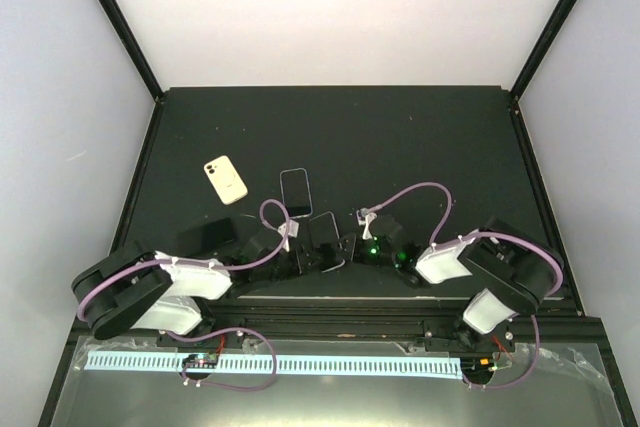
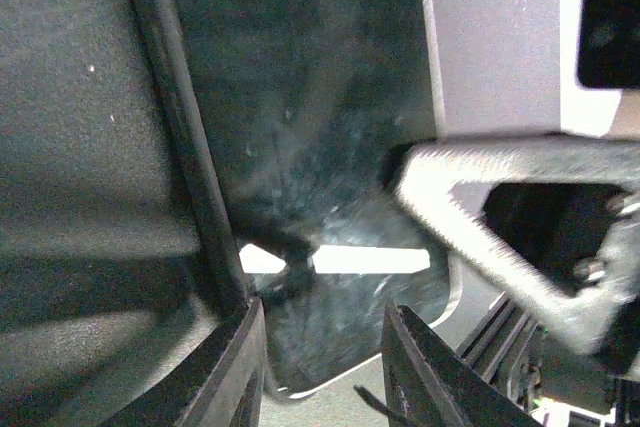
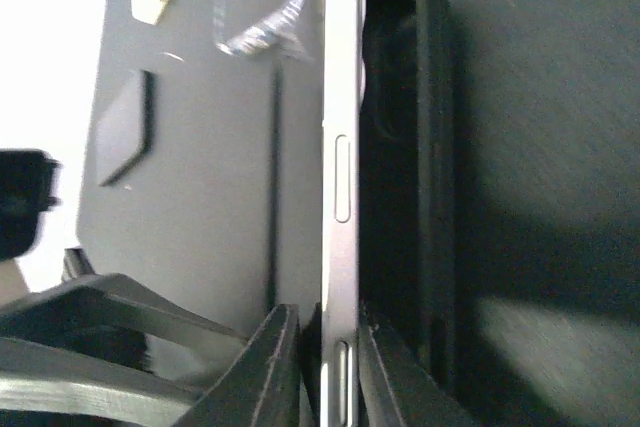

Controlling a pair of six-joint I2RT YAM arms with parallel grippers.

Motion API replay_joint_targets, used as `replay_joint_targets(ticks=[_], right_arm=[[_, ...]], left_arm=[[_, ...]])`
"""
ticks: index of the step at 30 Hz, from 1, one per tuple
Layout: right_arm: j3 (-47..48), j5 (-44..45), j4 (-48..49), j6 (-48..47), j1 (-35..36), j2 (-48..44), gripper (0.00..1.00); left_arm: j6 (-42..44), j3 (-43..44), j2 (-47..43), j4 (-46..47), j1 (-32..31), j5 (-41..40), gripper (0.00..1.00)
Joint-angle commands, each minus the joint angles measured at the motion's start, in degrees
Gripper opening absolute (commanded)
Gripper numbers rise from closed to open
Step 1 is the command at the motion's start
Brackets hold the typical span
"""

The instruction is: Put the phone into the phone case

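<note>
The phone (image 3: 340, 147) lies tilted with one long edge raised, its silver side with buttons facing the right wrist camera. The black phone case (image 3: 410, 147) lies flat under it, open side up. My right gripper (image 3: 330, 347) is shut on the phone's lower end, one finger on each face. From above, phone and case (image 1: 325, 235) sit between both grippers near the table's front. My left gripper (image 2: 325, 315) is open. Its fingers straddle a rounded corner of the glossy dark phone screen (image 2: 330, 197), and its left finger sits against the case's black rim (image 2: 180, 147).
A cream phone (image 1: 225, 179) lies back-up at the left. A dark-screened phone (image 1: 295, 192) lies behind the held one. A flat black rectangle (image 1: 207, 235) rests by the left arm. Black rails border the dark mat (image 1: 420, 137).
</note>
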Motion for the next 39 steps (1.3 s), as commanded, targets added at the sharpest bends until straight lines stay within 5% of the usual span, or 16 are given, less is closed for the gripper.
replay_joint_targets(ticks=[1,11,20,32,39], right_arm=[[0.30,0.62,-14.39,-4.47,0.78,-1.66,0.20],[6.13,7.04,-32.09,-11.88,0.12,-11.70,0.55],[10.30,8.02,-35.32,-16.95,-2.87,-13.16,0.82],[13.41,-0.37,-29.91,-18.67,-4.32,-2.32,0.86],[11.33,-7.31,-24.22,-16.44,-4.33,-0.37,0.77]], left_arm=[[0.80,0.01,-2.98,-2.75,-0.30,-3.84,0.37],[2.80,2.74,-5.63,-11.98,2.13,-5.09,0.44],[4.85,2.81,-9.14,-16.07,5.84,-4.05,0.46],[6.52,5.44,-5.57,-14.76,8.40,-0.03,0.46],[5.33,5.53,-0.73,-10.26,8.40,3.47,0.44]])
